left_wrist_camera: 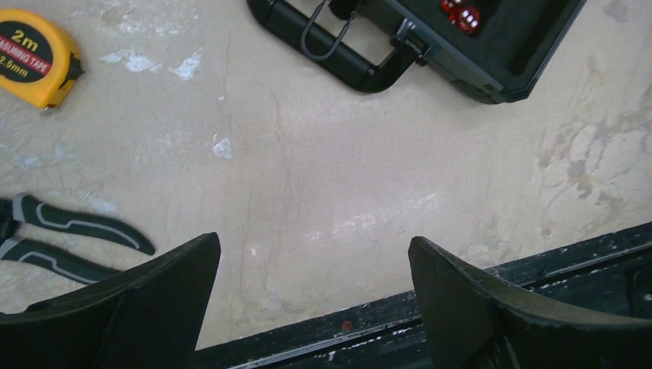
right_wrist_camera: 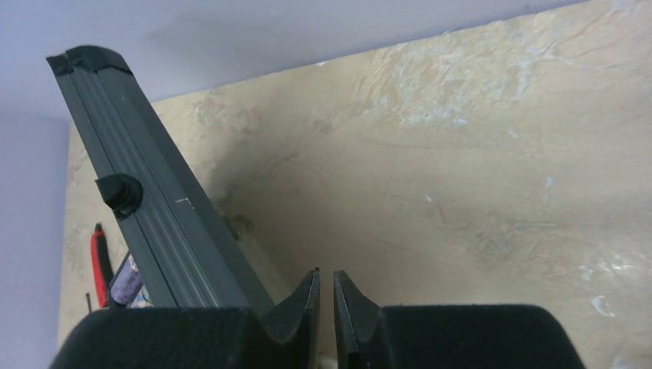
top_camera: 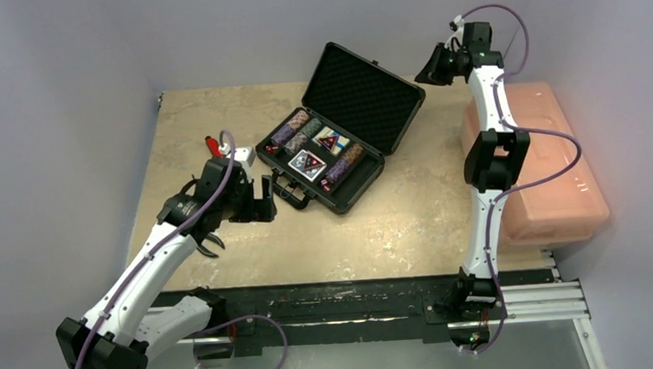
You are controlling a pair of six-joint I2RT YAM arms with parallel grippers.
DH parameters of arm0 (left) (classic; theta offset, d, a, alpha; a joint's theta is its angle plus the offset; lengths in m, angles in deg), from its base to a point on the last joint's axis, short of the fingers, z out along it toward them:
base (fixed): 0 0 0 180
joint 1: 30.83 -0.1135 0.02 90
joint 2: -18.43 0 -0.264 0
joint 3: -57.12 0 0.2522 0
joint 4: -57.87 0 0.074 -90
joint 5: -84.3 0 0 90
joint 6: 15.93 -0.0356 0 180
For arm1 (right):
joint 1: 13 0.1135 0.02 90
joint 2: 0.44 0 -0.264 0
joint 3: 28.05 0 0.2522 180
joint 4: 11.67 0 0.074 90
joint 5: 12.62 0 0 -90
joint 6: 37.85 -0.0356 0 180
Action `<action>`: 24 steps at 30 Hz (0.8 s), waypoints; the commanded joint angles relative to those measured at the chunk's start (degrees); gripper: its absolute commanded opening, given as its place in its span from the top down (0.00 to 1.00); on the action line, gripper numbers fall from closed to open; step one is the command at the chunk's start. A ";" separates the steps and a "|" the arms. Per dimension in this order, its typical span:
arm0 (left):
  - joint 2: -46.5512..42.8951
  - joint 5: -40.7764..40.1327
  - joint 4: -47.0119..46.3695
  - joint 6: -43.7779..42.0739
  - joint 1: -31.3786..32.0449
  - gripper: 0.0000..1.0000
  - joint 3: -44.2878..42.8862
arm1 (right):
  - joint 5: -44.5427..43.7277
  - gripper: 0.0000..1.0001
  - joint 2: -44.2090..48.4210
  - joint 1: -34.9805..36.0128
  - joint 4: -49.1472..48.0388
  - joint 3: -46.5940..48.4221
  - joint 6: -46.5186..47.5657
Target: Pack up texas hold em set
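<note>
Black foam-lined briefcase (top_camera: pixel 365 86) on marbled table (top_camera: pixel 377 228)

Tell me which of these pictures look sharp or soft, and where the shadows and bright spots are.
Top external view: even light, slightly soft, the pink bin glowing brightest. Left wrist view: the tape measure print is crisp, while the left gripper shows only as dark shapes. Right wrist view: the case lid throws a soft shadow on the table.

The case (right_wrist_camera: pixel 165 215) is showing a matt black ribbed shell and dimpled foam (top_camera: pixel 362 97); the table (top_camera: pixel 377 233) is looking smooth, mottled, stone-like.
</note>
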 commanded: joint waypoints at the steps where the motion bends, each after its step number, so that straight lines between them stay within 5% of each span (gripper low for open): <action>1: 4.61 4.77 -8.63 3.28 -0.29 0.08 -6.19 | 8.07 0.86 -0.75 0.21 -1.98 -0.24 -0.10; 24: 48.27 14.53 -12.54 9.25 -0.29 0.14 -44.18 | 14.53 0.90 5.63 4.05 -2.96 -11.32 1.36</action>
